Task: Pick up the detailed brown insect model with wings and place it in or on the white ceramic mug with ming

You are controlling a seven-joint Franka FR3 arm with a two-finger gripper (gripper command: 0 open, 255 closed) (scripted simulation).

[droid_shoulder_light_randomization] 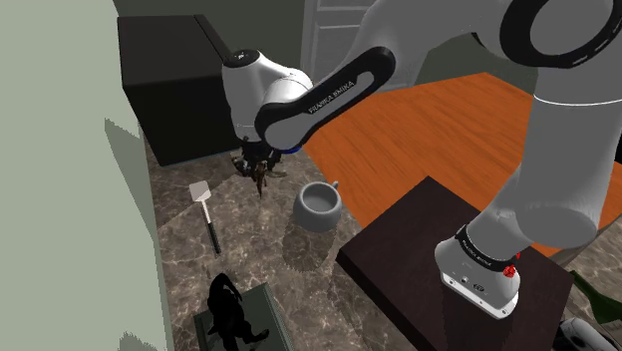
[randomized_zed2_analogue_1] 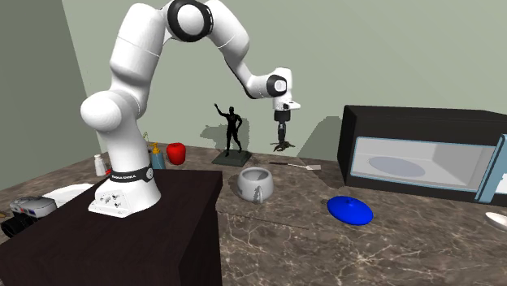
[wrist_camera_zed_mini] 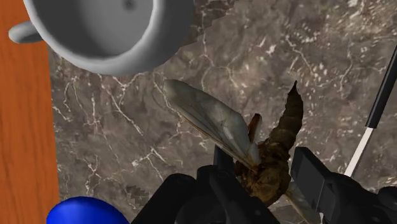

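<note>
**Winged insect model clasped in the gripper, above the marble counter**

Shoulder view: the gripper (droid_shoulder_light_randomization: 261,165) points down, its fingers closed narrowly on the brown insect model (droid_shoulder_light_randomization: 261,179), which hangs over the counter (droid_shoulder_light_randomization: 179,259). The grey-white mug (droid_shoulder_light_randomization: 319,207) stands upright near it, close to the counter edge that borders the orange floor, and a spatula (droid_shoulder_light_randomization: 204,211) lies on the insect's other side.

Second exterior view: the insect model (randomized_zed2_analogue_1: 282,143) dangles from the gripper (randomized_zed2_analogue_1: 281,130), clear of the counter, between a black figurine (randomized_zed2_analogue_1: 232,130) and a microwave (randomized_zed2_analogue_1: 418,150). The mug (randomized_zed2_analogue_1: 255,184) sits nearer the front edge, and a blue disc (randomized_zed2_analogue_1: 350,210) lies beside it.

Wrist view: both fingers (wrist_camera_zed_mini: 315,178) press against the insect's body (wrist_camera_zed_mini: 270,159), one wing spreading toward the empty mug (wrist_camera_zed_mini: 108,32).
</note>
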